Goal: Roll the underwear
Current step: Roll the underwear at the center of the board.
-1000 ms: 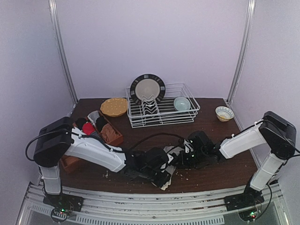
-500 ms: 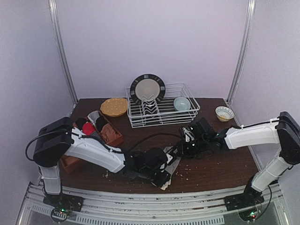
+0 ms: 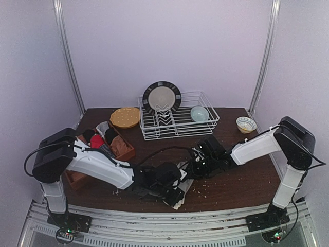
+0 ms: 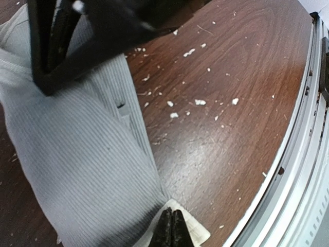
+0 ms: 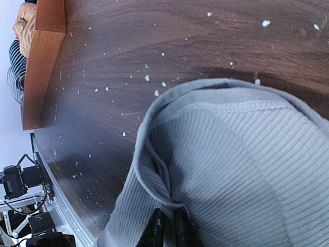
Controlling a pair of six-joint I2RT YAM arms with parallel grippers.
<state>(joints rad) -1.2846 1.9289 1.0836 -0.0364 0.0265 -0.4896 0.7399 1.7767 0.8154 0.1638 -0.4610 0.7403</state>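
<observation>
**Both grippers pinched on the grey underwear, front-centre of the table**

- Grey underwear [image 3: 187, 181]: ribbed cloth lying on the table [image 3: 241, 180], near the front edge, between the two arms. It is well apart from the box [image 3: 127, 145] at the left.
- Left gripper [image 3: 175, 191]: reaches in from the left and sits low over the near end of the cloth. In the left wrist view its fingers [image 4: 171, 229] are pressed together on the cloth's near corner, where a pale flap pokes out under the grey rib [image 4: 82, 170]. No gap shows between the fingers.
- Right gripper [image 3: 195, 167]: comes in from the right to the far end of the same garment. In the right wrist view the fingers [image 5: 167, 229] are closed on a raised fold. The cloth [image 5: 241, 170] curls up and over from there, its hemmed edge forming an arch above the wood.
- The garment is partly doubled over at the right gripper's end. It lies flatter and stretched toward the left gripper.
- White crumbs are scattered over the wood around the cloth [image 4: 198, 102].
- The box holds the other pieces: red underwear [image 3: 96, 140], orange-brown underwear [image 3: 119, 146] and a black one [image 3: 88, 135]. The right wrist view catches striped underwear [image 5: 14, 72] hanging past the box wall [image 5: 43, 67].
- Back of the table: wire dish rack [image 3: 205, 126] with a plate [image 3: 161, 98] standing in it.
</observation>
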